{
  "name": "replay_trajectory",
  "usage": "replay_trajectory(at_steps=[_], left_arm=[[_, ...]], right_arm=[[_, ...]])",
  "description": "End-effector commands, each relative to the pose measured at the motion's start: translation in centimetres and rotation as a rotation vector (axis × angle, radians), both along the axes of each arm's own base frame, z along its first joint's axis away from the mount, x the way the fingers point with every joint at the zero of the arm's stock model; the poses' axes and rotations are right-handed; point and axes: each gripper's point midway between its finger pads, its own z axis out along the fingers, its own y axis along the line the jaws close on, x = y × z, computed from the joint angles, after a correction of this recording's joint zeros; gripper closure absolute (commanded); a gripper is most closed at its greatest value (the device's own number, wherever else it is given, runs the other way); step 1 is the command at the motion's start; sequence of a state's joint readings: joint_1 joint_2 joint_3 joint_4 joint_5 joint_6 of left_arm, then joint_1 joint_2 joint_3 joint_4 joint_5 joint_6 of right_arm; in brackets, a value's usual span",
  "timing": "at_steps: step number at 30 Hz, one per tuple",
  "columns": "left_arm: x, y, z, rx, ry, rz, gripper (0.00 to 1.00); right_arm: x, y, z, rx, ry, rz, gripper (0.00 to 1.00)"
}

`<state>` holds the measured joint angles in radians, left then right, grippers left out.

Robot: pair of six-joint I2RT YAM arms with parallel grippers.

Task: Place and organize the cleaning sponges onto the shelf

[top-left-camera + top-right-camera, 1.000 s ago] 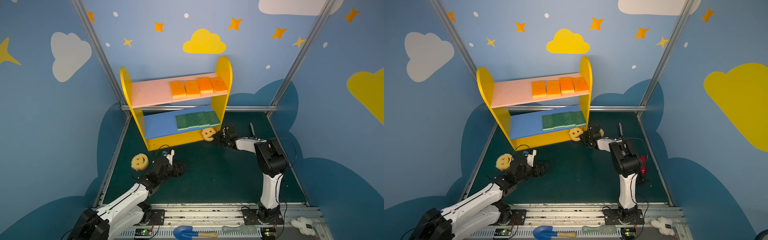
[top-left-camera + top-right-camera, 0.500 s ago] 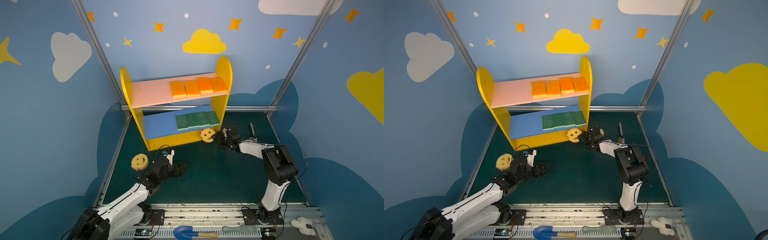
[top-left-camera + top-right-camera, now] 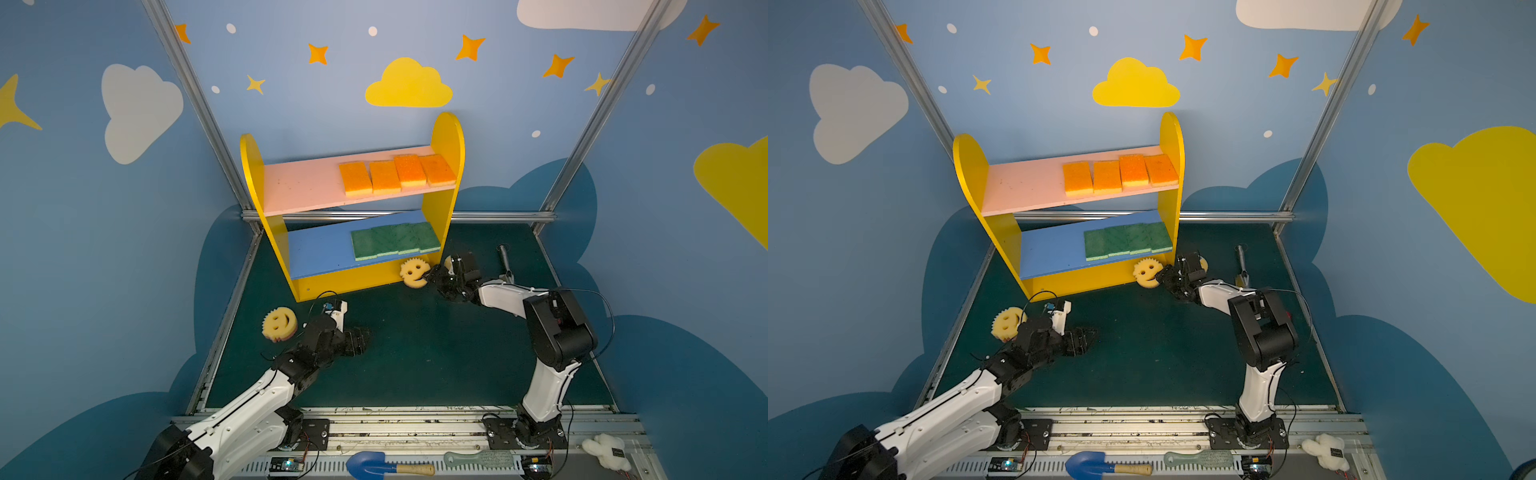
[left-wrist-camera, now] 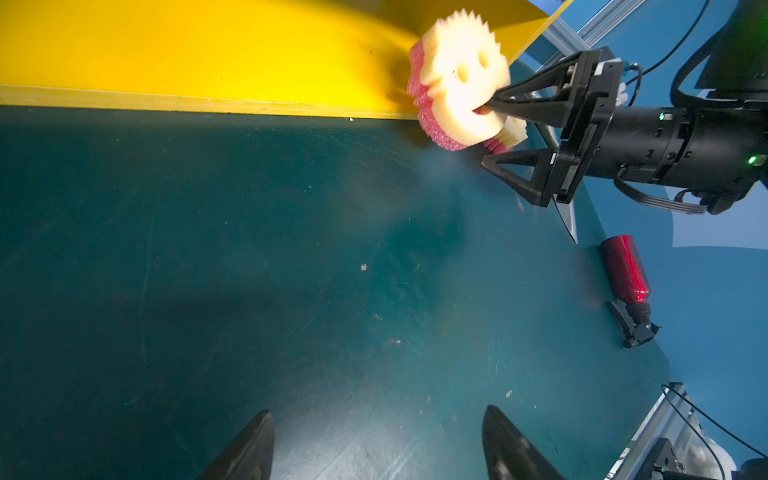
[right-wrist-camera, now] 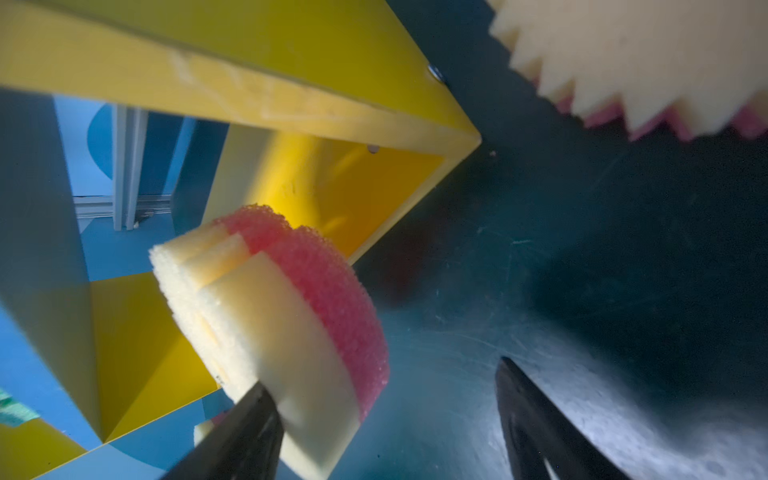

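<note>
Reaching low over the mat [image 3: 415, 365] in both top views, the right arm holds its right gripper [image 3: 434, 277] by the shelf base, the smiley sponge [image 3: 413, 272] hanging on one finger. The left arm lies bent, its left gripper [image 3: 356, 340] near a 2nd smiley sponge [image 3: 279, 323].

Left wrist view: the left gripper [image 4: 378, 411] is spread and empty.

Right wrist view: jaws spread wide, 1 finger [image 5: 249, 428] touching the smiley sponge [image 5: 270, 316].

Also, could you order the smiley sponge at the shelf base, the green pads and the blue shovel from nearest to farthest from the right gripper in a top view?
1. Smiley sponge, on a finger of the right gripper.
2. Green pads, on the blue board.
3. Blue shovel, at the front edge.
</note>
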<state>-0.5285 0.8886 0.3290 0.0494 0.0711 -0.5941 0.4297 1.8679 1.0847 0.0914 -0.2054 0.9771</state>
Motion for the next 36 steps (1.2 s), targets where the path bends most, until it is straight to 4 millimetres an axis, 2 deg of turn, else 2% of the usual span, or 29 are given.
replay_trajectory(at_steps=[1,7,8,9,12,14,16,18,22,29,32,36], left_arm=[[0.1,0.1,0.4,-0.002,-0.006,0.005,0.22],[0.3,-0.1,0.3,-0.009,-0.003,0.005,0.22],[0.3,-0.2,0.3,-0.014,-0.003,0.0,0.24],[0.4,-0.5,0.4,-0.023,-0.006,-0.008,0.27],[0.9,-1.9,0.8,-0.062,-0.011,-0.056,0.44],[1.2,-3.0,1.0,-0.061,0.01,-0.104,0.48],[1.6,-3.9,1.2,-0.081,0.02,-0.133,0.47],[1.9,-5.0,1.4,-0.125,0.026,-0.159,0.42],[2.7,-6.5,1.7,-0.198,0.014,-0.192,0.23],[3.9,-8.0,1.8,-0.254,-0.003,-0.211,0.22],[4.5,-8.4,2.1,-0.283,-0.016,-0.208,0.22],[5.3,-9.3,3.6,-0.318,-0.058,-0.228,0.22]], right_arm=[[0.4,0.2,1.6,-0.047,-0.036,0.018,0.23],[-0.7,-0.2,2.9,-0.127,-0.099,0.05,0.24],[-1.0,-0.3,2.6,-0.131,-0.096,0.055,0.24],[-1.3,-0.3,2.2,-0.126,-0.08,0.065,0.24],[-2.6,0.3,0.8,-0.112,-0.018,0.116,0.25],[-3.8,0.6,0.5,-0.084,-0.023,0.132,0.25],[-5.0,0.9,0.1,-0.046,-0.019,0.154,0.25],[-6.1,1.2,-0.3,-0.022,0.013,0.184,0.26],[-8.1,1.5,0.6,0.024,0.004,0.246,0.27],[-11.0,2.8,4.0,0.107,-0.014,0.413,0.32],[-12.0,3.1,4.7,0.146,-0.017,0.456,0.34],[-13.0,3.7,5.4,0.193,-0.001,0.506,0.37]])
